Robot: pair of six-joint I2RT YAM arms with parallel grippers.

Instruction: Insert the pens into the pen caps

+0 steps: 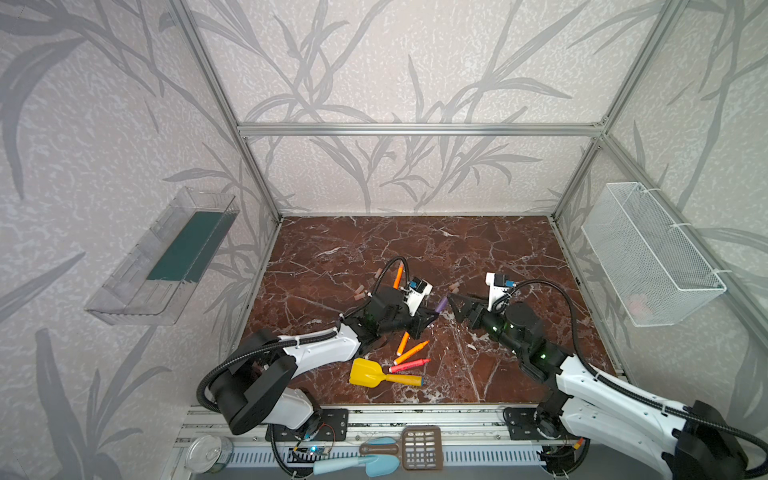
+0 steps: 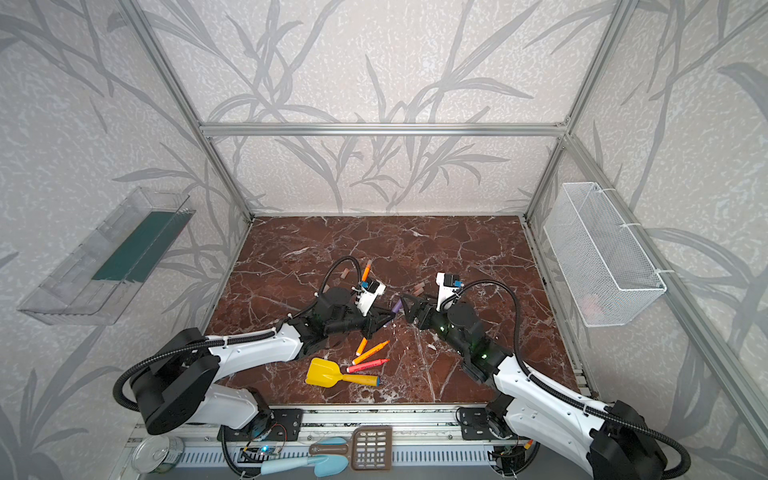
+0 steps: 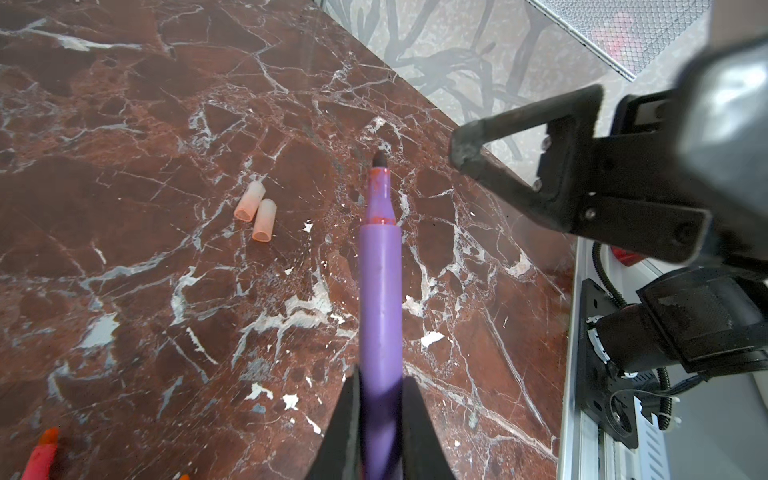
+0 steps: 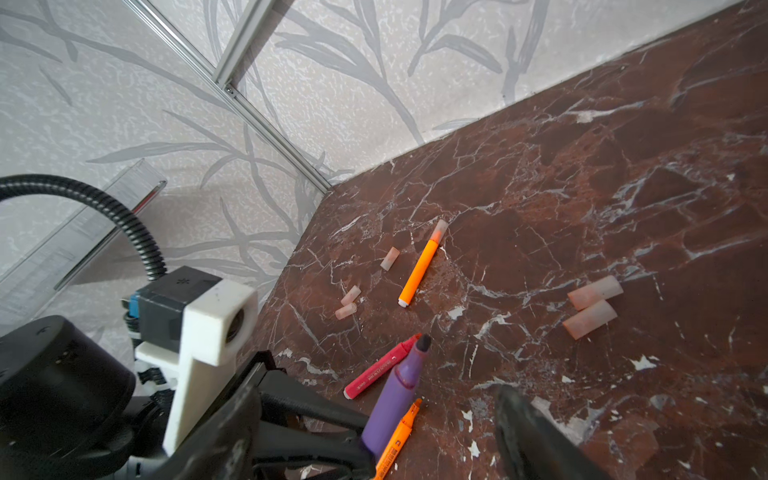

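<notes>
My left gripper (image 1: 428, 319) (image 3: 380, 384) is shut on the purple pen (image 1: 441, 305) (image 3: 380, 291), which is lifted with its dark tip pointing at my right gripper (image 1: 455, 309). The right gripper is open and empty, just off the tip; one of its fingertips (image 4: 515, 411) shows in the right wrist view. Two pen caps (image 1: 454, 286) (image 3: 255, 212) (image 4: 592, 305) lie together behind it. More pen caps (image 4: 390, 258) (image 4: 349, 303) lie at the back left, beside an orange pen (image 1: 398, 276) (image 4: 422, 266) with a pale cap over its tip. Two orange pens (image 1: 402, 343) (image 1: 411, 352) and a pink-red pen (image 1: 409, 365) lie in front.
A yellow toy shovel (image 1: 374, 374) lies near the table's front edge. A white wire basket (image 1: 652, 253) hangs on the right wall and a clear tray (image 1: 162, 257) on the left wall. A can (image 1: 208, 453), blue spatulas (image 1: 353, 463) and a brown slotted scoop (image 1: 419, 449) sit on the front rail.
</notes>
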